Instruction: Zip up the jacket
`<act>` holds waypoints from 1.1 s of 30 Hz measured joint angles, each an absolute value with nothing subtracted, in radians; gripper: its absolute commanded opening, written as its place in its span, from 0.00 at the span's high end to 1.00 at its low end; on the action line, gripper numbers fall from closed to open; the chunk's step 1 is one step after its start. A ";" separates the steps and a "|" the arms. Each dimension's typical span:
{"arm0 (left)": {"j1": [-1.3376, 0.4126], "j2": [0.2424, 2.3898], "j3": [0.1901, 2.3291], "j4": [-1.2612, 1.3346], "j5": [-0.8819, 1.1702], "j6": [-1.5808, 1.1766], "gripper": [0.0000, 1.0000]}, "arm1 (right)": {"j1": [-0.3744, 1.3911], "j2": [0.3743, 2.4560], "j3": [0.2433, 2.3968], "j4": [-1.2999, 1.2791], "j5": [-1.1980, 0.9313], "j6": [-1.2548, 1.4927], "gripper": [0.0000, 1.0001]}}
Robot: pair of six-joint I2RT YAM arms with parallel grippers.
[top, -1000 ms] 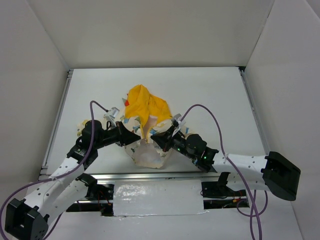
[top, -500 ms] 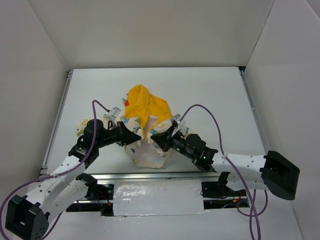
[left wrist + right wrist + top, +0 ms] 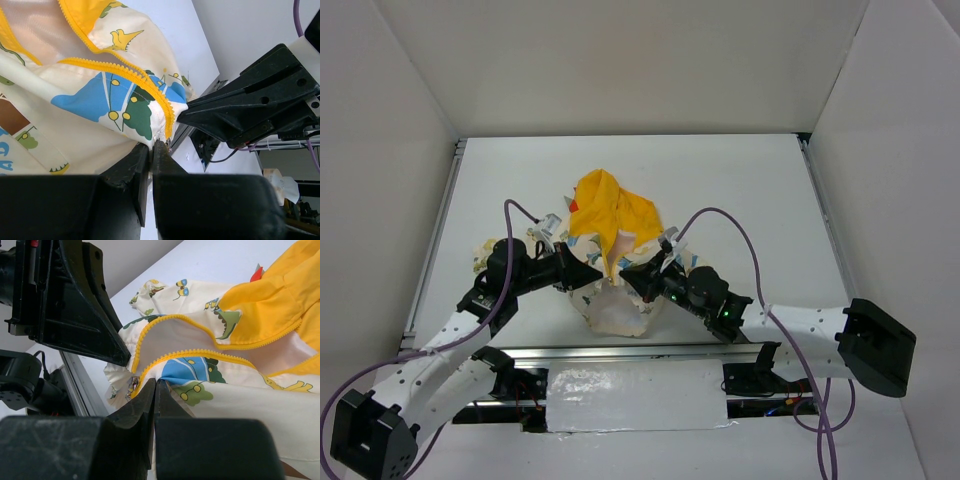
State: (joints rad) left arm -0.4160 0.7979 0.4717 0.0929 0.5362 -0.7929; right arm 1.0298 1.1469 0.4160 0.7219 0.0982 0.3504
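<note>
Two closed grips. On the left, the left gripper (image 3: 151, 149) pinches the jacket (image 3: 100, 130) at its hem corner, at the foot of one yellow zipper trim (image 3: 125, 75). Opposite, the right gripper (image 3: 154, 387), fully shut, pinches the facing hem just beside the zipper slider (image 3: 133, 385). On the table (image 3: 750, 190) the jacket lies centred, nearer the near edge, with the hood (image 3: 610, 205) toward the far edge.

Inspection noted a white table (image 3: 740, 200) enclosed by white walls (image 3: 620, 70); a crinkled white sheet (image 3: 635, 400) lay at its near edge.
</note>
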 measured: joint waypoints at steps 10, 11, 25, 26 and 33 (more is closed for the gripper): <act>-0.416 0.804 0.472 0.105 0.535 -0.793 1.00 | 1.030 1.152 0.420 0.722 0.102 0.350 1.00; -0.416 0.804 0.472 0.105 0.535 -0.793 1.00 | 1.030 1.152 0.420 0.722 0.102 0.350 1.00; -0.416 0.804 0.472 0.106 0.528 -0.801 1.00 | 1.030 1.147 0.420 0.722 0.117 0.347 1.00; -0.416 0.804 0.472 0.107 0.528 -0.803 1.00 | 1.030 1.147 0.420 0.722 0.117 0.347 1.00; -0.416 0.810 0.472 0.113 0.528 -0.815 1.00 | 1.030 1.147 0.420 0.722 0.121 0.347 1.00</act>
State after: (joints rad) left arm -0.4160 0.8097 0.4717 0.1135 0.5278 -0.8150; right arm 1.0298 1.1465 0.4198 0.7219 0.1207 0.3470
